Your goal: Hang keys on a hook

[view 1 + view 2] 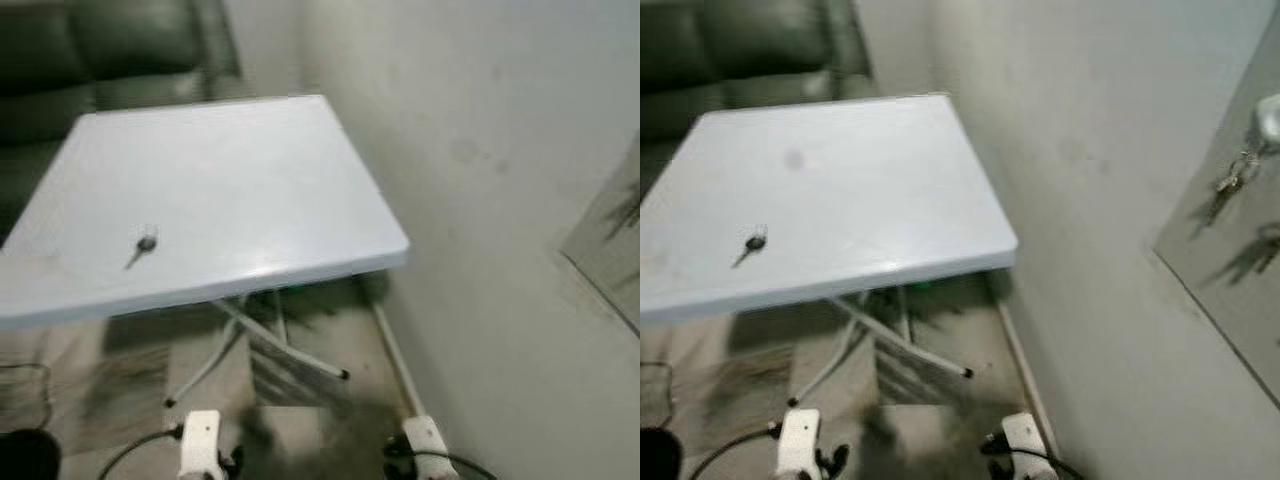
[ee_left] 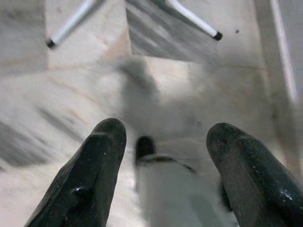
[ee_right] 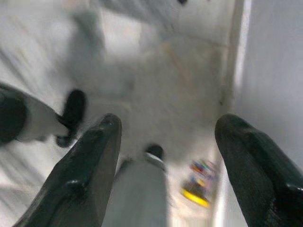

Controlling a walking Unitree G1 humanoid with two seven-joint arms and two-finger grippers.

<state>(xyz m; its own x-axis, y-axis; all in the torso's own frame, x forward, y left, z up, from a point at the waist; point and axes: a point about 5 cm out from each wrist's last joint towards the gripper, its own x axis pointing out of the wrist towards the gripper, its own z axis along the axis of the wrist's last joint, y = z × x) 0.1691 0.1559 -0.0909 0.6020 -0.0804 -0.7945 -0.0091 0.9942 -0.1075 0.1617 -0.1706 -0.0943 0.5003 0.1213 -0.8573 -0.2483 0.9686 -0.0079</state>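
Key (image 1: 146, 243) lies flat on the white table (image 1: 300, 200); left gripper (image 2: 163, 142) and right gripper (image 3: 165, 137) hang spread, empty (pointing floorward); a thin key could skid away under closing fingers.

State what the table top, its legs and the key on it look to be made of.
Table top: probably moulded plastic, pale blue-white, semi-gloss; soft glare along its rounded front edge. Legs: likely painted metal tube, thin and white with dark end caps. Key: seemingly metal, small, grey and dull; too blurred to be sure.
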